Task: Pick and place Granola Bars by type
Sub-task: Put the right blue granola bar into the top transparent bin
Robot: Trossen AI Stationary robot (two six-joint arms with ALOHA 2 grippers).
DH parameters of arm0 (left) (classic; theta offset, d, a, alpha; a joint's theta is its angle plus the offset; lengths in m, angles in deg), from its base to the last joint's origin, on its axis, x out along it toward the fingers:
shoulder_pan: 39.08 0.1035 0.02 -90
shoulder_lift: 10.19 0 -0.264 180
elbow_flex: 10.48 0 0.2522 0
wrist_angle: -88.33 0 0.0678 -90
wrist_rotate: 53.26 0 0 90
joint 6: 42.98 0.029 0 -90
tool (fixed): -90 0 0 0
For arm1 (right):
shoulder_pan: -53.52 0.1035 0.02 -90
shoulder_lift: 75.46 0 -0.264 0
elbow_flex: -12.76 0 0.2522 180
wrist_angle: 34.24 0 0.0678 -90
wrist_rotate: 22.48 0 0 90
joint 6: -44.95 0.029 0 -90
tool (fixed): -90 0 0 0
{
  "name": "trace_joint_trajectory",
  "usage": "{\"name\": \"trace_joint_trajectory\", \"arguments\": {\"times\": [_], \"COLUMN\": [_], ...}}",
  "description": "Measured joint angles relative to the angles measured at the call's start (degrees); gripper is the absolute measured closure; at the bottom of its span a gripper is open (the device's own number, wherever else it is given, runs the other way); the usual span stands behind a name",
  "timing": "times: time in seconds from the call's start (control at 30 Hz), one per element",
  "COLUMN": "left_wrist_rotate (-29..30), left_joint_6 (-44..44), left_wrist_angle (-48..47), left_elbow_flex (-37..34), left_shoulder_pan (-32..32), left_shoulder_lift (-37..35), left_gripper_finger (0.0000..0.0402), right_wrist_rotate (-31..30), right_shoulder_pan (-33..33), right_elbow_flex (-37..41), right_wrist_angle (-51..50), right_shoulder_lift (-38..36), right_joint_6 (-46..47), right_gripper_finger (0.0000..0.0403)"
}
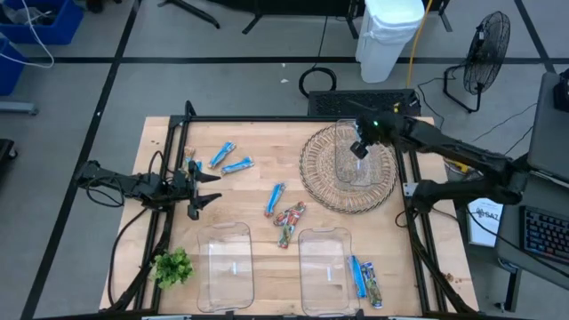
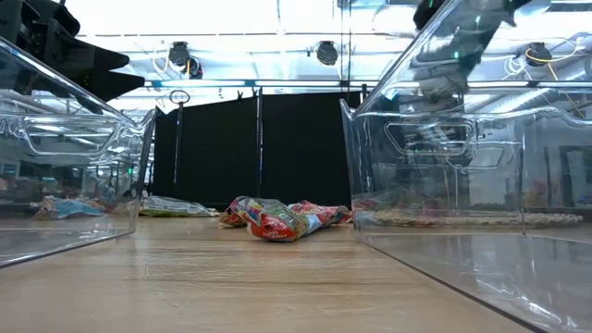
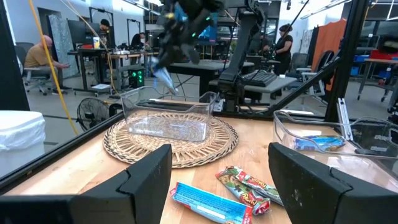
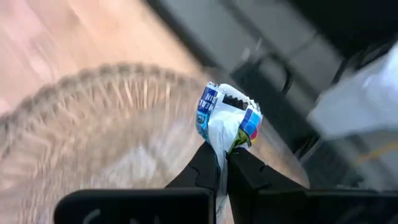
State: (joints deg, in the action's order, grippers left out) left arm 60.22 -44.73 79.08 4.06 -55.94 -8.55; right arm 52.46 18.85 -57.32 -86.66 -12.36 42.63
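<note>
Over the wicker mat (image 1: 322, 182) at the far right of the surface (image 1: 258, 147), the right gripper (image 4: 222, 154) pinches a blue bar (image 4: 225, 119) by one end; its crinkled wrapper shows white and blue with a bit of red and yellow. It hangs above a clear tub (image 1: 352, 153) on the mat. More blue bars (image 1: 229, 159) lie on the wood near the left gripper (image 1: 211, 188), whose fingers are spread. One blue bar (image 1: 275, 199) and a clump of multicoloured bars (image 1: 289, 220) lie mid-surface. Two more bars (image 1: 365, 280) lie right of the near tubs (image 1: 324, 267).
</note>
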Motion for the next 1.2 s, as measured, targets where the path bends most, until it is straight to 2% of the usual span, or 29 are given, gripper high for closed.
{"name": "trace_joint_trajectory", "arguments": {"times": [0.13, 0.43, 1.2], "left_wrist_rotate": [0.00, 0.00, 0.00], "left_joint_6": [0.00, 0.00, -0.02], "left_wrist_angle": [0.00, 0.00, 0.00], "left_elbow_flex": [0.00, -0.01, 0.00], "left_shoulder_pan": [0.01, 0.02, 0.00], "left_shoulder_lift": [0.02, 0.00, 0.00], "left_gripper_finger": [0.0135, 0.0135, 0.0135], "right_wrist_rotate": [3.38, 9.27, 9.38], "right_shoulder_pan": [-3.93, -7.64, -8.40], "right_elbow_flex": [1.74, 5.56, 5.86], "right_wrist_angle": [2.37, 7.95, 5.01], "right_shoulder_lift": [2.37, 6.42, 7.55], "right_joint_6": [0.08, -0.28, 0.10], "right_gripper_finger": [0.0397, 0.0397, 0.0397]}}
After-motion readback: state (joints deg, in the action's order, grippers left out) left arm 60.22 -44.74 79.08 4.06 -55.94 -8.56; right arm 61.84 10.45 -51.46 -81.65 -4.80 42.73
